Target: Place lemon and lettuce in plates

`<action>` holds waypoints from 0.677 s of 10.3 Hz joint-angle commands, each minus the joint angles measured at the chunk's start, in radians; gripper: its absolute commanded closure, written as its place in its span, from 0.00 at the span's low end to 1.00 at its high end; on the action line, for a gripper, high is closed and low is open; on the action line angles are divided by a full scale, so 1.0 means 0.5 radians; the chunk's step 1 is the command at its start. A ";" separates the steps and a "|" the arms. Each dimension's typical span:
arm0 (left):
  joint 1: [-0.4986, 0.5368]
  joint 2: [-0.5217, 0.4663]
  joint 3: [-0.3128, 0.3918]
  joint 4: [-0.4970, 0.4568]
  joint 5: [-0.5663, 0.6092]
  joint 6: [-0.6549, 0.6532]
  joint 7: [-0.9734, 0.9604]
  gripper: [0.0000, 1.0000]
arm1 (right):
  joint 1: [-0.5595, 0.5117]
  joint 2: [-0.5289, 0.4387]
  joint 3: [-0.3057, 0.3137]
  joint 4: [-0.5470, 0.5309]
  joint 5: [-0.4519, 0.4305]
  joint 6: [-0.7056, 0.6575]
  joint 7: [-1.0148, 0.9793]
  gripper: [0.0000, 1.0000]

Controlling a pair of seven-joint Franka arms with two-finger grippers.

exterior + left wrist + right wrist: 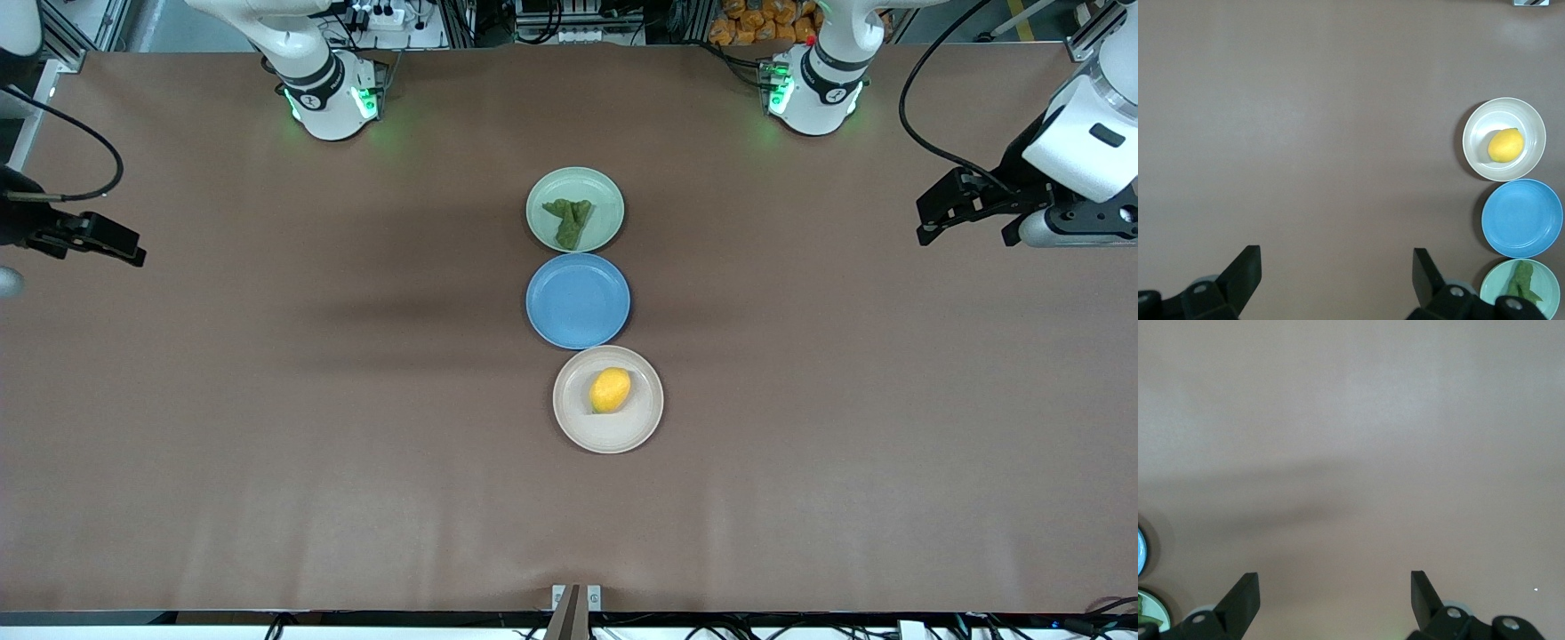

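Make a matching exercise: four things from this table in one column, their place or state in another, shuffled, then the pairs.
1. lemon
2. lettuce
3. blue plate
4. left gripper

A. on the mint green plate
B. open, over bare table at the left arm's end
C. on the beige plate
D. holds nothing, between the two other plates

Pairs: 1-C, 2-A, 3-D, 4-B

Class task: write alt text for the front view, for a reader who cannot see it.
Three plates line the table's middle: the mint plate holds lettuce, the blue plate is bare, and the cream plate, nearest the camera, holds a lemon. The left tool and right tool wait open at the table's ends.
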 commanded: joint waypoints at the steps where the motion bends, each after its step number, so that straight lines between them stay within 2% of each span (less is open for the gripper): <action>1: 0.014 -0.016 0.005 -0.016 -0.033 0.022 0.023 0.00 | -0.016 0.006 0.013 0.088 -0.008 -0.036 -0.024 0.00; 7: 0.024 0.005 0.058 -0.016 -0.002 0.022 0.054 0.00 | -0.056 -0.031 0.034 0.098 -0.011 -0.026 -0.024 0.00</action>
